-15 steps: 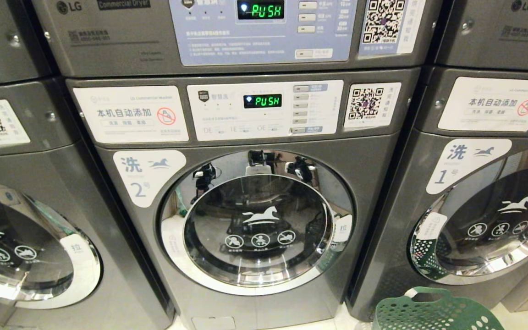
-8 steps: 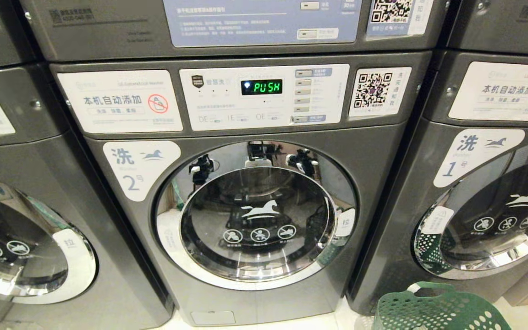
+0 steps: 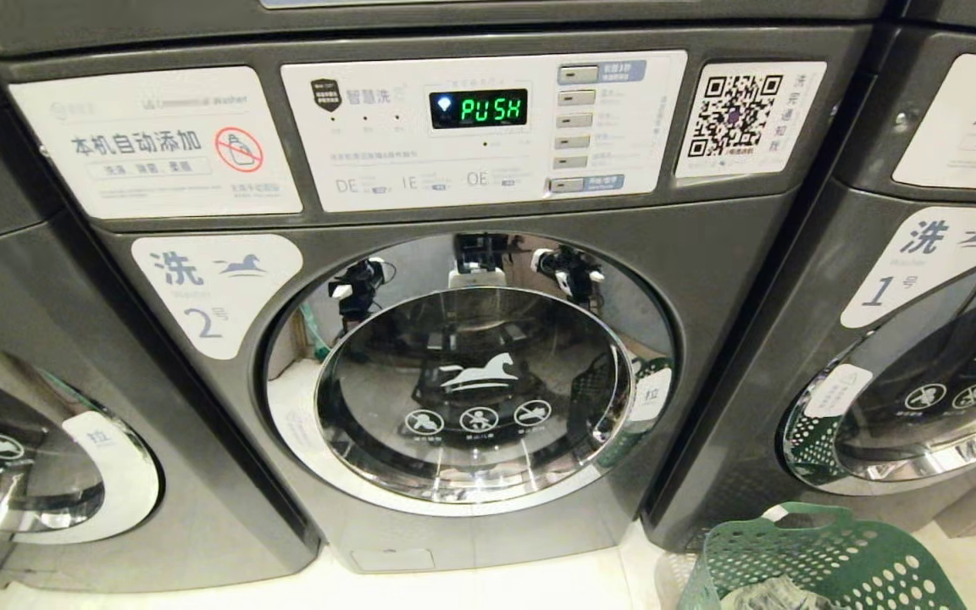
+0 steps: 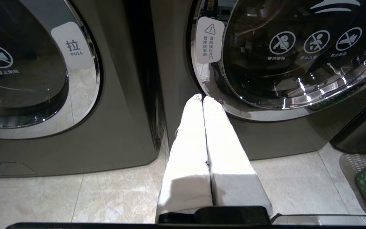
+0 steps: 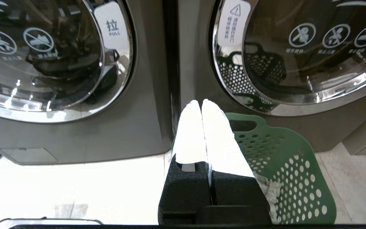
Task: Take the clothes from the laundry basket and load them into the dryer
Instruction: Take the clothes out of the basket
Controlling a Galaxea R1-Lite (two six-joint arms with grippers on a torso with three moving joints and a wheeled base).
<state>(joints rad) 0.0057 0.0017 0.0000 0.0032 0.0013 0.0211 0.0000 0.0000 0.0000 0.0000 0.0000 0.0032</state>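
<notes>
Head cam faces a row of grey front-loaders on a tiled floor (image 3: 488, 585). Middle machine (image 3: 471, 339), labelled 2, has its round glass door (image 3: 471, 381) closed; the display (image 3: 479, 108) reads PUSH in green. A neighbour machine sits on each side, the right one (image 3: 920, 339) labelled 1, also with its door closed.

Green perforated laundry basket (image 3: 818, 559) stands on the floor at the foot of machine 1, just beside the seam with machine 2. There's some pale, patterned cloth (image 3: 772, 597) in it, probably the clothes, but only a scrap shows at the frame edge.

Left pincer (image 4: 202, 98): white fingers pressed together, closed, empty. It hangs above the floor in front of machine 2's lower left side, near the gap to the leftmost machine.

Right pincer (image 5: 201, 102): also closed with nothing in it, fingers touching along their length. It's over the basket's near rim, in line with the seam between machines 2 and 1.

Neither pincer touches a door or the basket. Both arms show only as reflections in door 2's chrome ring in the head view.
</notes>
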